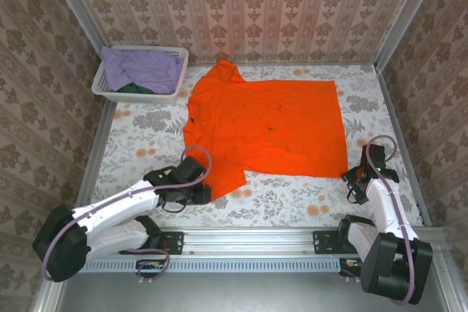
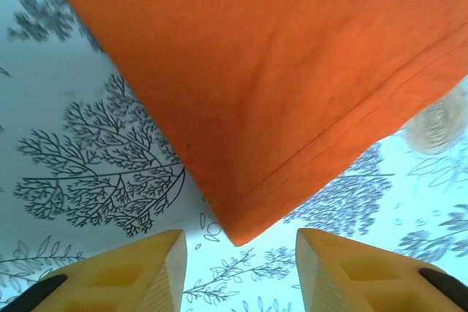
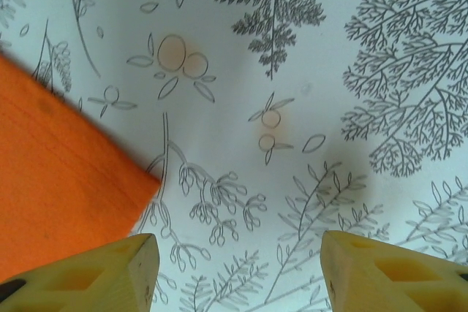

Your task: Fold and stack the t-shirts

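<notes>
Basket point(image 1: 180, 63), far-left of the orange t-shirt point(image 1: 270, 126), holds one lavender shirt point(image 1: 146, 67) and one dark green shirt point(image 1: 133, 88). Left gripper point(image 2: 241, 253), fingers apart, faces its near-left corner. Right gripper point(image 3: 238, 261), fingers apart, lies beside its near-right corner. Risk: the right fingers, off-centre, may close on bare table point(image 3: 292, 71). Counts: three shirts, two grippers, one basket.

The orange t-shirt point(image 1: 274, 126) covers the table's point(image 1: 146, 137) middle; the white basket point(image 1: 139, 71) blocks its far left corner. The left side and near edge lie open.
</notes>
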